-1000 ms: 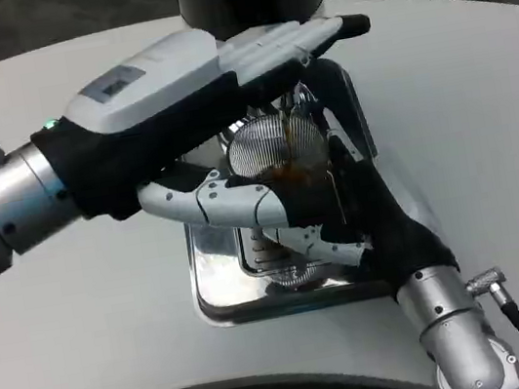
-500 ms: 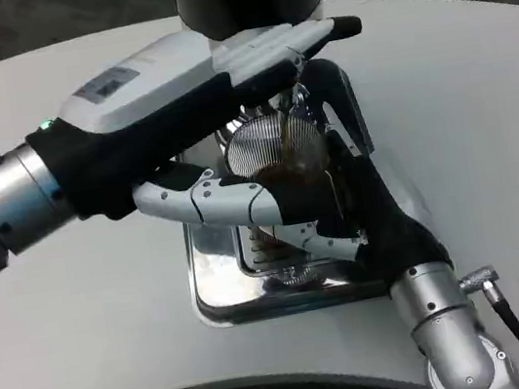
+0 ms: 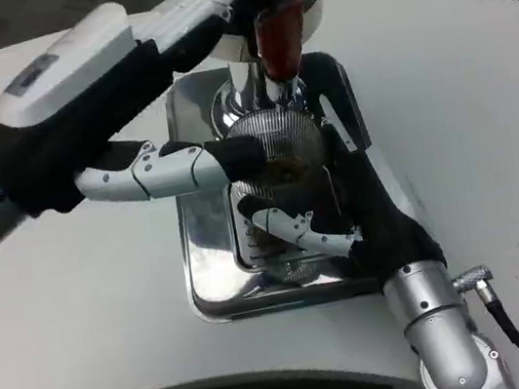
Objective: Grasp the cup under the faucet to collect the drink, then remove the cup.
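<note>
Head view: the ribbed cup [image 3: 278, 152] is gripped by the right robot hand [image 3: 345, 206] beneath the faucet [image 3: 277, 44], the left robot hand [image 3: 140, 95] held spread; tilting on removal could spill the drink.

Steel drip tray [image 3: 217, 290] on white table [image 3: 78, 292]

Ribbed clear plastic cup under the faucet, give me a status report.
Right hand grips ribbed clear plastic cup, dark drink inside. Left hand up at red faucet lever. Cup over shiny metal drip tray. Nothing blocking.
</note>
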